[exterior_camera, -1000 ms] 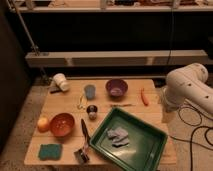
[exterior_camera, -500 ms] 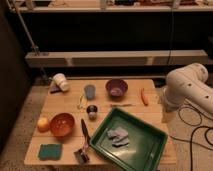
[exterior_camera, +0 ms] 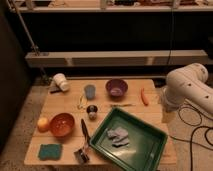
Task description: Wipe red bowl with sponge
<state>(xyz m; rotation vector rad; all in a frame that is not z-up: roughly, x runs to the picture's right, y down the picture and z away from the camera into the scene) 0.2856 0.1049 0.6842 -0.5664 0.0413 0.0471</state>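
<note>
The gripper (exterior_camera: 167, 114), spread open and empty, is pictured well apart from the sponge (exterior_camera: 50, 151) lying at its eight o'clock; the red bowl (exterior_camera: 62, 124) is seen at the sponge's one o'clock.

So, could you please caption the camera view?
Sponge and red bowl lie front-left; the hand hangs right of the table.

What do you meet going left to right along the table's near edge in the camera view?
Sponge → dark-handled tool → green tray → the hand, hanging off the table's right edge under the white arm.
</note>
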